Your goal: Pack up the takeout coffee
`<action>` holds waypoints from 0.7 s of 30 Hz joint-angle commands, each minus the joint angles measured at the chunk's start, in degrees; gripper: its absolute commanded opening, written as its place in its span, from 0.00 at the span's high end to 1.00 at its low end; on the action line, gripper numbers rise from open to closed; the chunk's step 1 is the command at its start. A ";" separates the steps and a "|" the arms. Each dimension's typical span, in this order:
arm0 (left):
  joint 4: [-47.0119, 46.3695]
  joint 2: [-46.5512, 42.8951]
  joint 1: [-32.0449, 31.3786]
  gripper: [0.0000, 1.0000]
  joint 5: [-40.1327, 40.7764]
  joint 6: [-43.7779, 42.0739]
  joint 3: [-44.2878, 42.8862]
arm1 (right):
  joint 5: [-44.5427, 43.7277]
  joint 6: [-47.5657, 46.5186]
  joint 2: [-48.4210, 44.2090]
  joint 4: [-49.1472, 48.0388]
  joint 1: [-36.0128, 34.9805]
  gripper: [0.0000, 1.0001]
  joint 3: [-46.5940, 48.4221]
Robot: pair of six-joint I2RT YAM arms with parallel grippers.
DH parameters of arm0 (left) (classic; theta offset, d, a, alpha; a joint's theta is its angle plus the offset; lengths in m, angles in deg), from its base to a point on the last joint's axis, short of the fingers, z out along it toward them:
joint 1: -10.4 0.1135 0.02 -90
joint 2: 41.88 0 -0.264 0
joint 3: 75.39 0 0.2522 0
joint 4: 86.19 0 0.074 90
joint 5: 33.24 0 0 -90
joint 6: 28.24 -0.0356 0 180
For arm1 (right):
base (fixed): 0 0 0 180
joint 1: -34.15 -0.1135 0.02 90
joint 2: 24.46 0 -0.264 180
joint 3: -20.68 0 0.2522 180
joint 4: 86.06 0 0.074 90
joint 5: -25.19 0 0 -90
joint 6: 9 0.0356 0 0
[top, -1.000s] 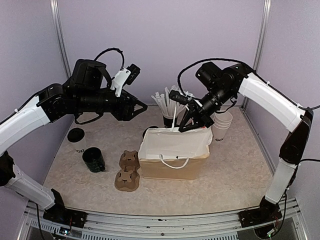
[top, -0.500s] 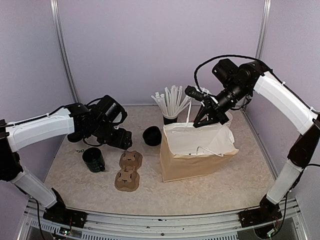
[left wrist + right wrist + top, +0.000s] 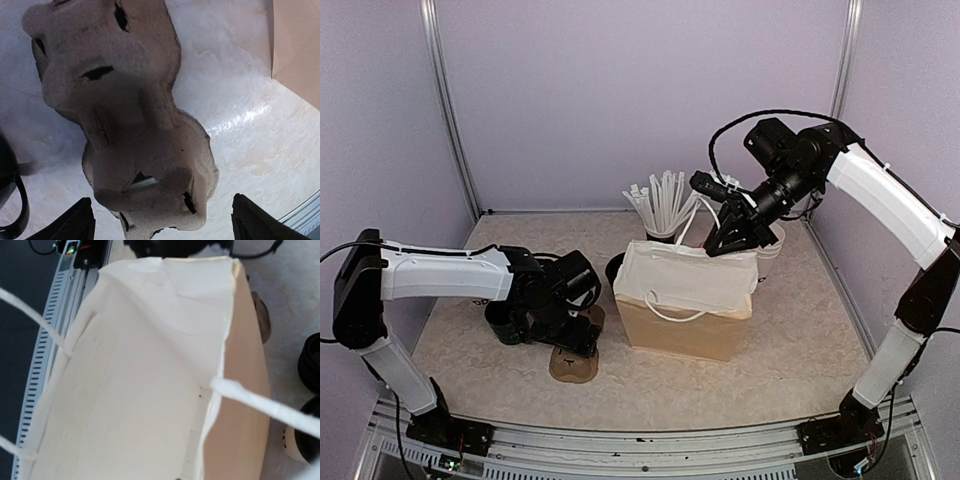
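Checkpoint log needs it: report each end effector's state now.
Left end effector: open, over the cup carrier.
Right end effector: at the bag rim, cannot tell.

One brown pulp two-cup carrier lies on the pale marbled counter [image 3: 240, 115], its far half [image 3: 100, 65] above and its near half [image 3: 150, 185] below. The left hand [image 3: 165, 222] hangs over the near half. Its black fingertips [image 3: 79, 222] stand wide apart, one on each side, not touching it. A brown paper bag [image 3: 300, 45] fills the upper right corner. A dark mug handle [image 3: 17, 205] shows at the left edge.
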 commanded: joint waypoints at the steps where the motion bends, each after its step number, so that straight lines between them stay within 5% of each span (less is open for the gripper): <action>1: 0.85 1.72 -1.08 0.07 -0.89 2.38 0.90 | 1.03 -0.65 0.04 -0.52 0.53 0.86 -0.32; 21: 0.10 2.91 0.66 0.39 -4.49 2.52 1.37 | -1.71 0.87 -2.89 -3.16 2.71 0.72 -0.40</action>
